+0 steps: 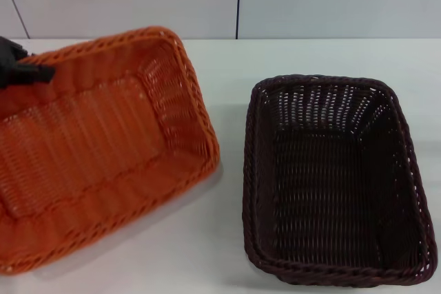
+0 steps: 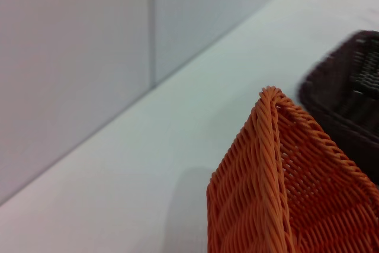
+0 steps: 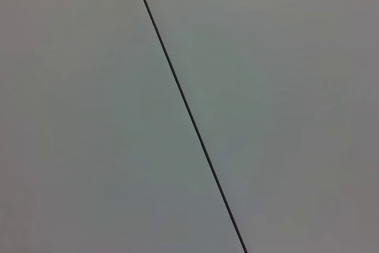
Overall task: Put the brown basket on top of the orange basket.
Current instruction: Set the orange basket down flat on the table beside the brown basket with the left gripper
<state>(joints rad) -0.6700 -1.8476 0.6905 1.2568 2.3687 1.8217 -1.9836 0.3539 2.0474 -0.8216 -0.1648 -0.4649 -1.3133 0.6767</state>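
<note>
At far left the left gripper [image 1: 21, 70] seems closed on the rim of the bright orange rectangular woven basket [image 1: 96, 149], tilting it off the white worktop [image 1: 310, 56]. Right of it, apart, sits the dark brown rectangular woven basket [image 1: 331, 184]: probably light and stiff; best gripped by its braided rim. The right gripper is out of sight.

The orange basket [image 1: 96, 149] right at the left gripper [image 1: 21, 67] looks like woven plastic wicker with a slight sheen and a braided, ribbed rim. The brown basket [image 1: 331, 177], well apart from that gripper, shows the same rough weave, darker and duller. The table [image 1: 227, 253] under both is smooth, matt white.
</note>
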